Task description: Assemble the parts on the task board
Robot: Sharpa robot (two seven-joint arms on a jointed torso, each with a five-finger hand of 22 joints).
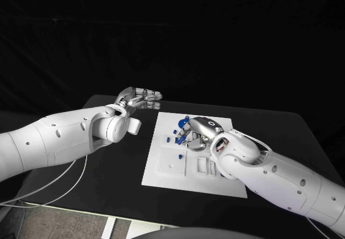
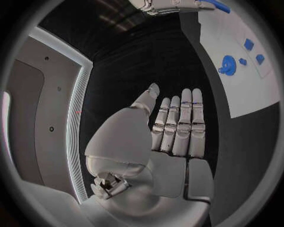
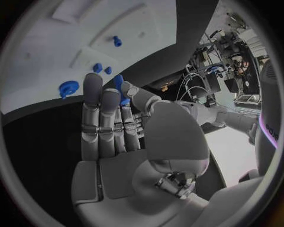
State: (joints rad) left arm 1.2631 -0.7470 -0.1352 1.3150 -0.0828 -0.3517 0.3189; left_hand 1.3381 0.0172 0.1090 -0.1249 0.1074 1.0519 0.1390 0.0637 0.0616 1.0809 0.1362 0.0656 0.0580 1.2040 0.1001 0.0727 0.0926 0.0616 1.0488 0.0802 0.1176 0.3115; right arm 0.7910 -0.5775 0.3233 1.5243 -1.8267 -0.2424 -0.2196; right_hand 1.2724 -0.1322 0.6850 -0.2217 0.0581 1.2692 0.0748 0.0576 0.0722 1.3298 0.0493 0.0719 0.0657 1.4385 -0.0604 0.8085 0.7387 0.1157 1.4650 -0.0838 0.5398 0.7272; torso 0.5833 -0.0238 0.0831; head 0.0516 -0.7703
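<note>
The white task board lies in the middle of the black table. My right hand hovers over the board's far part and pinches a blue part between thumb and fingers; the same part shows in the left wrist view. A round blue part and small blue parts sit on the board. Left of the board's far corner, my left hand is raised, and its fingers are straight with nothing in them.
White raised blocks stand on the near half of the board. Thin cables hang from my left arm. Bare black tabletop lies right of the board.
</note>
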